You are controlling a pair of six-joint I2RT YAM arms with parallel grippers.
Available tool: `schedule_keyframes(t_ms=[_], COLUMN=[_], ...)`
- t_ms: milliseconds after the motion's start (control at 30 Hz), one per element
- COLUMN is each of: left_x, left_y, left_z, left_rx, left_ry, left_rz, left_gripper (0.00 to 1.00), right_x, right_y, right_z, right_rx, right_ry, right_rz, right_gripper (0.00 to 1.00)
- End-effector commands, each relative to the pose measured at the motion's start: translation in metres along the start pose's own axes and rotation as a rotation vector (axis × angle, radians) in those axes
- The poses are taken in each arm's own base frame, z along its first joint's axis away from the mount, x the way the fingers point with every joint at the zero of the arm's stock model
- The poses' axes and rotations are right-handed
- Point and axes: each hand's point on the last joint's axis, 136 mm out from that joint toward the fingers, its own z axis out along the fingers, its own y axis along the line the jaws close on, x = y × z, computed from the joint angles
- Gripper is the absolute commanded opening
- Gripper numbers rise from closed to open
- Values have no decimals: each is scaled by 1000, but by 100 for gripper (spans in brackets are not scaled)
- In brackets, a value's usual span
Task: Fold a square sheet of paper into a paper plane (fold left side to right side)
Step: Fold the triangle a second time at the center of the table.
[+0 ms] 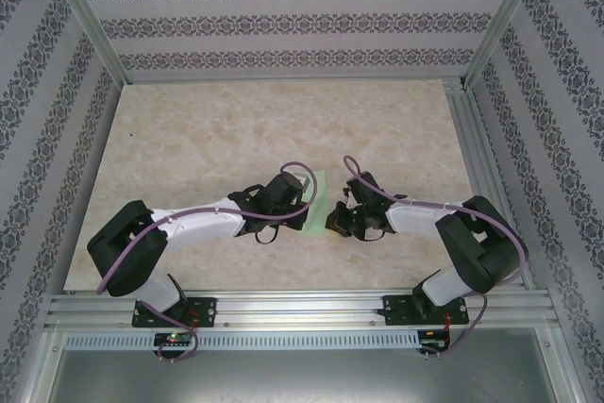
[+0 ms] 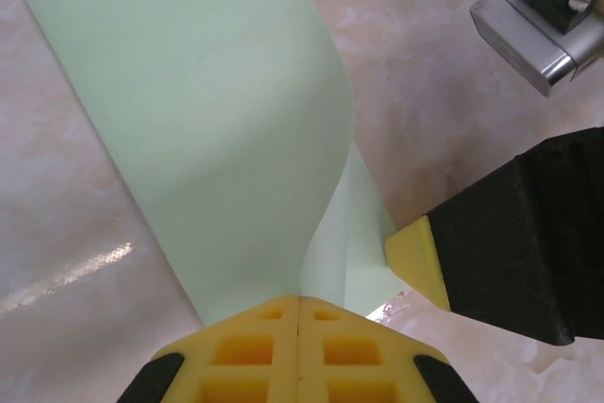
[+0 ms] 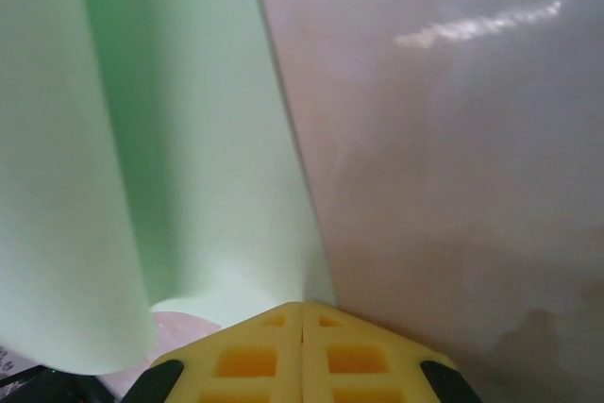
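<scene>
**Paired pinch**

My left gripper (image 2: 299,301) is closed tight on the sheet of paper (image 2: 208,120), which lies near the middle of the table (image 1: 189,139) with one side curled upward. My right gripper (image 3: 302,307), just beside it, is likewise closed on the sheet's edge.

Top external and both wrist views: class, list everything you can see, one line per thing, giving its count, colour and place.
Sheet of paper: one, pale mint green, mid-table between the arms, curled over itself.
Table: one, beige marbled, under everything.
Walls: three, white with dark patterned bands, around the table.
Frame rails: several, silver metal, along the table's edges.
Arms: two, white and black with purple cables; left arm and right arm reach in from the near edge.
Claws: two, yellow-padded; left claw and right claw are shut on the paper.
</scene>
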Motion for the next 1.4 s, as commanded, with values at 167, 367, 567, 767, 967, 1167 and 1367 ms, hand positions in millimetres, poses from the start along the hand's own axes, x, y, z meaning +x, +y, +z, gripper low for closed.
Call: schedule_keyframes(t_ms=[167, 367, 567, 767, 967, 1167, 1367], left_x=[-3, -3, -8, -14, -21, -21, -17], left_y=[12, 18, 27, 35, 40, 43, 45], left_z=[5, 11, 17, 23, 29, 32, 37], left_rx=[-20, -42, -73, -84, -83, -85, -85], left_ry=[9, 26, 42, 51, 59, 69, 82], left_rz=[13, 25, 50, 63, 67, 70, 64], left_gripper=[0, 0, 0, 0, 0, 0, 0], right_x=[3, 6, 7, 8, 9, 9, 10], right_y=[-10, -13, -13, -13, -14, -14, -14], right_z=[4, 6, 6, 5, 5, 4, 5], right_rx=[84, 95, 106, 109, 113, 114, 114], right_ry=[17, 29, 34, 39, 41, 40, 43], right_rz=[-27, -30, -40, -45, -45, -48, -49], right_gripper=[6, 6, 6, 6, 6, 6, 6])
